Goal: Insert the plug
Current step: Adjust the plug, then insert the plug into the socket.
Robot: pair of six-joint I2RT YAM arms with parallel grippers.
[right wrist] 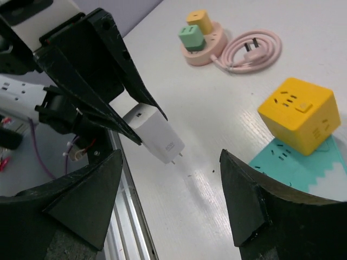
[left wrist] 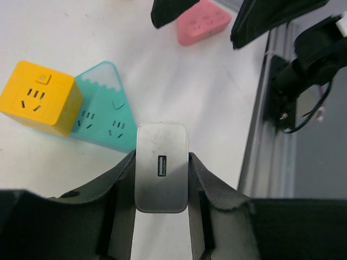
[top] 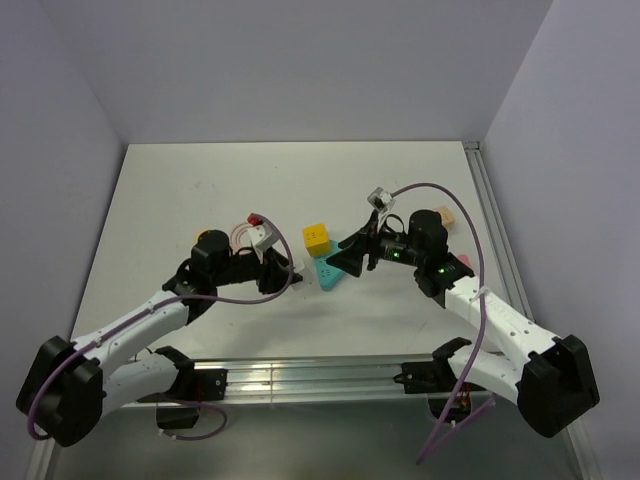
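Observation:
The plug (right wrist: pixel 191 37), a small mint-green block, sits on a pink round base (right wrist: pixel 209 49) far across the table in the right wrist view, beside an orange-yellow piece (right wrist: pixel 199 20). My left gripper (left wrist: pixel 161 157) is shut on a white charger block (left wrist: pixel 161 162) with a USB port; its two prongs (right wrist: pixel 176 158) point down, clear of the table. My right gripper (right wrist: pixel 171 161) stands open and empty, facing the left gripper (top: pixel 285 270) across a short gap. In the top view the right gripper (top: pixel 340 258) hovers beside the teal socket (top: pixel 328 270).
A yellow cube socket (top: pixel 316 237) touches the teal mountain-shaped socket (left wrist: pixel 103 108). A pink triangular socket (left wrist: pixel 203 21) lies near the right arm. A pink coiled cable (right wrist: pixel 249 49) runs from the round base. An aluminium rail (top: pixel 310 380) lines the table's near edge.

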